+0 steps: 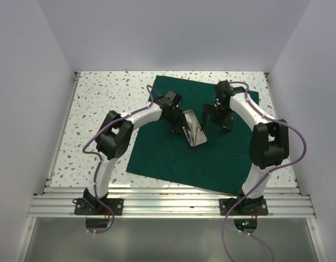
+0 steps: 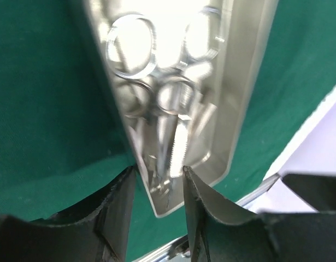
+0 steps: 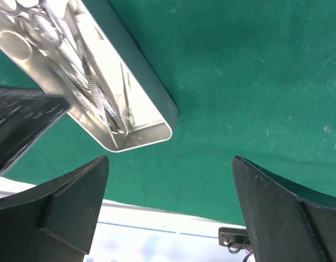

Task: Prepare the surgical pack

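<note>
While the left end effector (image 2: pixel 157 174) straddles the tray's (image 2: pixel 249 65) corner, grip unclear, the right end effector (image 3: pixel 170 164) hangs spread above drape (image 3: pixel 255 71).

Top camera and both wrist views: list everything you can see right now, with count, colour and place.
cloth: one, dark green, spread flat over the middle of the table
tray: one, shiny metal, on the cloth near its centre
instruments: at least two, steel with ring handles, lying in the tray; exact count unclear
table: one, white with speckles, under the cloth
rails: silver metal, along the near edge
cables: purple, running along each arm
arms: two, white and black, both reaching over the cloth
left fingers: black, either side of the tray's end; grip unclear
right fingers: black, wide apart above bare cloth beside the tray
</note>
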